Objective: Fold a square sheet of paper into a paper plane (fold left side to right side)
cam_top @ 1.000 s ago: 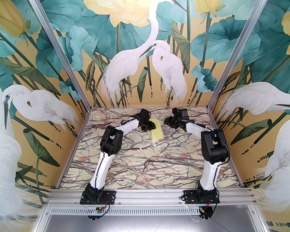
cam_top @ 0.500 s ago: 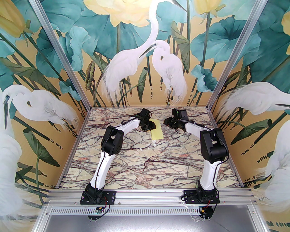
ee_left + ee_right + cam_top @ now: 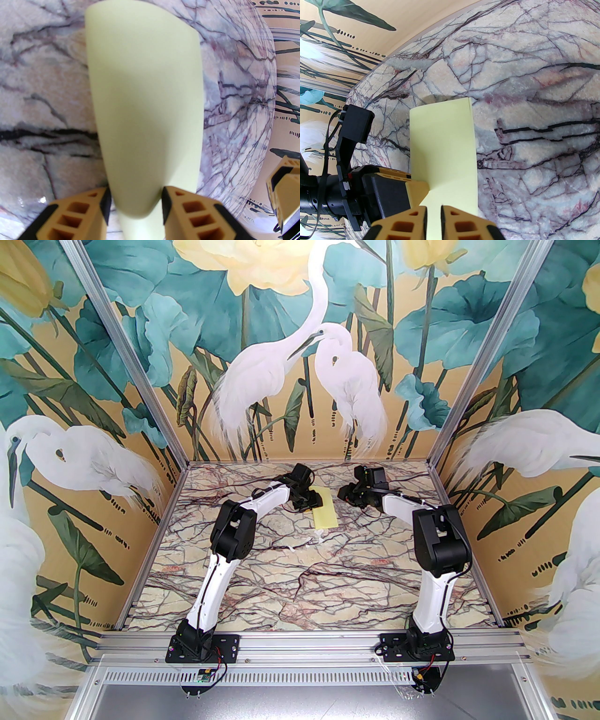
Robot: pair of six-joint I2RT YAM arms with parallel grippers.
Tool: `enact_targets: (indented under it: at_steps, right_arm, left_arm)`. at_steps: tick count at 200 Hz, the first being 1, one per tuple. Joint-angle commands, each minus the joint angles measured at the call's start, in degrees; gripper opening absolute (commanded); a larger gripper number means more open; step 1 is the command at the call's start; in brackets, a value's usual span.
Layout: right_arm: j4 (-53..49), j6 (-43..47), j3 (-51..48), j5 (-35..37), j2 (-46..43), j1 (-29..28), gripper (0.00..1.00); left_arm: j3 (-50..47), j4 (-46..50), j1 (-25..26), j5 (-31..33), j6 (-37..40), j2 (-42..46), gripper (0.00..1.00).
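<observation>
Veined marble tabletop [image 3: 300,577], walls [image 3: 84,380] painted with white egrets and lotus, aluminium posts [image 3: 487,343]

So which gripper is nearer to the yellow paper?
Left. The left gripper has the paper between its fingers; the right gripper sits beside the paper's far right corner.

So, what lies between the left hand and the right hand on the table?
The folded yellow sheet: the top view shows its far part between the left hand and the right hand.
</observation>
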State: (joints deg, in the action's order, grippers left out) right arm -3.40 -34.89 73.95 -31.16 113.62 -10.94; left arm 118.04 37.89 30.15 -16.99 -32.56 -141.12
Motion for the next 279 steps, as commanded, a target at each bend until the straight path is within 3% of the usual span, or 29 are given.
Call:
enact_targets:
  at_steps: [1,34,131,184,233,279]
  right_arm:
    - [-0.7,-0.2,1.0,-0.7,2.1,-0.7,0.12]
    - [-2.8,0.7,3.5,-1.5,4.7,-1.6,0.03]
    - [-9.4,2.7,10.9,0.9,11.3,-3.3,0.02]
    - [0.0,-0.9,2.3,2.3,4.9,0.5,0.02]
    - [1.5,-2.1,-0.8,3.0,1.8,3.8,0.03]
    - [1.7,-2.2,-0.4,1.4,2.3,3.3,0.03]
  left_arm:
    - [-0.2,-0.8,1.4,2.7,-0.7,-5.4,0.43]
    - [0.1,-0.4,1.4,3.1,-0.8,-5.7,0.44]
    - [0.8,0.0,1.4,2.5,-0.6,-6.4,0.43]
    - [1.4,1.1,1.5,2.6,0.8,-6.8,0.44]
    - [3.2,2.5,1.6,2.6,1.3,-7.6,0.44]
    - [5.1,3.9,1.7,2.6,1.7,-8.7,0.46]
